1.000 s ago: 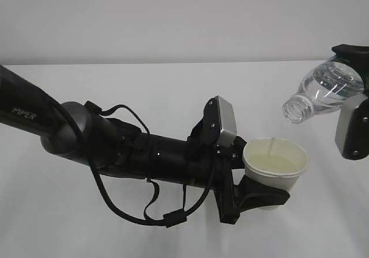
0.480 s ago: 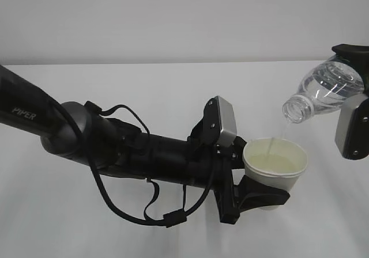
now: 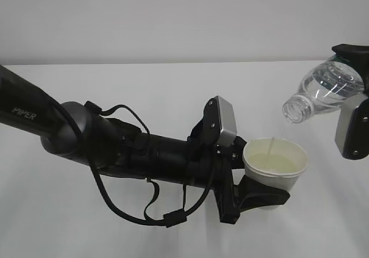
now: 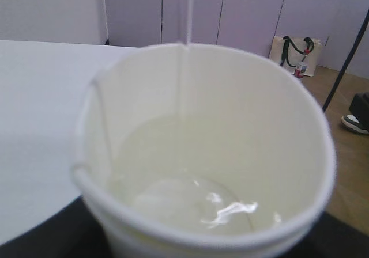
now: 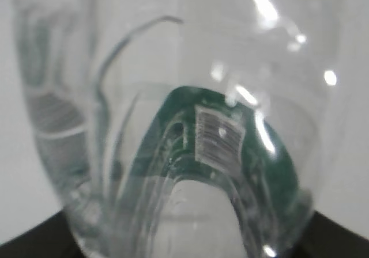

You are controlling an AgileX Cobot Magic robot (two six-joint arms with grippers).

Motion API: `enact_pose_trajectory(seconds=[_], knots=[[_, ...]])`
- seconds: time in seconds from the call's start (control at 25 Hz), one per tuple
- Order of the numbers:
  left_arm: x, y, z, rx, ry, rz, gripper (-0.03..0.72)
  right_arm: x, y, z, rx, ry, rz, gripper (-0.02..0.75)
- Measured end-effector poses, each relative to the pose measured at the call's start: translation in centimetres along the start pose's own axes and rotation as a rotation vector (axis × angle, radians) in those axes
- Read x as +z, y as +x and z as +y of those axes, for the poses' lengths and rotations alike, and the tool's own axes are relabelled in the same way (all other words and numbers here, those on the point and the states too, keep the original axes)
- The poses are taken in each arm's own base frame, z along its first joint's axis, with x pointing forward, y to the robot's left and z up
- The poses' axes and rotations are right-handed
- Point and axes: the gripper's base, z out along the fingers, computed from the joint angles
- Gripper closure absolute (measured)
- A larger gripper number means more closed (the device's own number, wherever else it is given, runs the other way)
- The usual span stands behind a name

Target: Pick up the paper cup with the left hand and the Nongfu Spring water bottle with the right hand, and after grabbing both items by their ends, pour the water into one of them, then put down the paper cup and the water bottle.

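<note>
Cup: the paper cup [image 3: 275, 164] is upright above the table [image 3: 173, 85], partly filled, its base clasped by the left hand [image 3: 253, 197].
Water: a thin stream of water [image 3: 271, 145] falls inside the rim.
Bottle: the water bottle [image 3: 324, 92] is tipped, mouth above the cup, apart from it.
Right hand: the right hand [image 3: 353, 120] grasps the bottle's rear end.

A plain white table [image 3: 173, 85] fills the lower two thirds of the frame. Its far edge meets a pale wall [image 3: 173, 16] across the upper part.
</note>
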Motion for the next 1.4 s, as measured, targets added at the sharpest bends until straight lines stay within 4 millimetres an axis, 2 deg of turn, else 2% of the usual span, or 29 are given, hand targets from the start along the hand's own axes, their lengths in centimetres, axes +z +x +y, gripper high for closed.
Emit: enact_pose_trajectory(seconds=[0.68, 1.4], knots=[[0.00, -0.06, 0.09, -0.007, -0.010, -0.007, 0.225, 0.00, 0.00, 0.00, 0.018, 0.000, 0.000, 0.303], [0.00, -0.06, 0.16, 0.013, -0.017, -0.006, 0.226, 0.00, 0.00, -0.01, 0.232, 0.002, 0.000, 0.303]])
